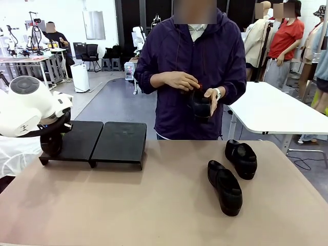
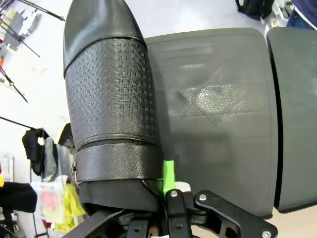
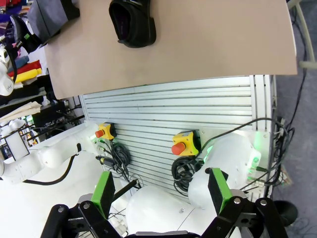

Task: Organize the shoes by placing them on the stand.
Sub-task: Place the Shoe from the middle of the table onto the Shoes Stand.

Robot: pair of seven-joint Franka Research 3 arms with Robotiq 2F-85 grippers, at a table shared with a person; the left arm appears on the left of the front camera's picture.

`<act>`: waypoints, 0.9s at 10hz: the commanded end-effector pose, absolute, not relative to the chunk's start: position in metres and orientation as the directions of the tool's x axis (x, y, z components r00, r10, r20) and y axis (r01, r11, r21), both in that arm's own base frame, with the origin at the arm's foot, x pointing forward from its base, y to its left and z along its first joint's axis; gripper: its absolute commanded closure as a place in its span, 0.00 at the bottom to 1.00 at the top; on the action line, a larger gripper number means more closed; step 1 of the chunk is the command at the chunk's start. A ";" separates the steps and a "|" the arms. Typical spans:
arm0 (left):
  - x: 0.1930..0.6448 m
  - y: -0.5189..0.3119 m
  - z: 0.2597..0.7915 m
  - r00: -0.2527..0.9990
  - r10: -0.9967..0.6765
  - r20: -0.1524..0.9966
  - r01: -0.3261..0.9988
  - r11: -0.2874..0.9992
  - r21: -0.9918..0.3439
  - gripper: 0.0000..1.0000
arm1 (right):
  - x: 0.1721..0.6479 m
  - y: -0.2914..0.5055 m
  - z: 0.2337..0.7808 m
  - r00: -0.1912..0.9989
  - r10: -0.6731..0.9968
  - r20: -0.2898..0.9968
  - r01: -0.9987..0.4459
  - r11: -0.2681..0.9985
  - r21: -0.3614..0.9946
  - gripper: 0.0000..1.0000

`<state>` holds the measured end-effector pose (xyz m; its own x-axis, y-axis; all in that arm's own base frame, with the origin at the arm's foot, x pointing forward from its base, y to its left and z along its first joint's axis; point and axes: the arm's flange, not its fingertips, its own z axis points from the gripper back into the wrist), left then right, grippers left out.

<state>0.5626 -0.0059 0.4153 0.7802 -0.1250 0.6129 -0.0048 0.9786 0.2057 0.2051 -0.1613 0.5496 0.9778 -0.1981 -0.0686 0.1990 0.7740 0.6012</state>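
Note:
My left gripper (image 2: pixel 148 201) is shut on the heel rim of a black shoe (image 2: pixel 109 99), whose toe points away from the camera. It hangs at the outer edge of the stand's left platform (image 2: pixel 218 124). In the front view the left arm (image 1: pixel 28 110) covers that end of the stand (image 1: pixel 120 141). Two more shoes (image 1: pixel 224 187) (image 1: pixel 241 159) lie on the table's right half. The person at the far side holds another shoe (image 1: pixel 200 105) in both hands. My right gripper (image 3: pixel 161 193) is open and empty, out past the table's near edge, with one shoe (image 3: pixel 132 22) seen beyond it.
The stand's right platform (image 2: pixel 297 114) is bare. The brown table (image 1: pixel 128 205) has free room in the middle and front. Below the table edge are a slatted panel (image 3: pixel 198 114), cables and two red stop buttons (image 3: pixel 178 148).

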 end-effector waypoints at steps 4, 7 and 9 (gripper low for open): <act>0.570 -0.012 0.412 0.781 -0.115 0.614 -0.020 0.978 0.208 0.00 | 0.204 -0.166 0.552 0.983 -0.176 -0.059 0.176 0.784 0.595 0.00; 0.569 -0.011 0.414 0.780 -0.112 0.616 -0.023 0.978 0.206 0.00 | 0.204 -0.166 0.552 0.983 -0.176 -0.059 0.176 0.784 0.595 0.00; 0.568 -0.010 0.416 0.777 -0.104 0.621 -0.032 0.979 0.203 0.00 | 0.204 -0.166 0.552 0.983 -0.176 -0.059 0.176 0.784 0.595 0.00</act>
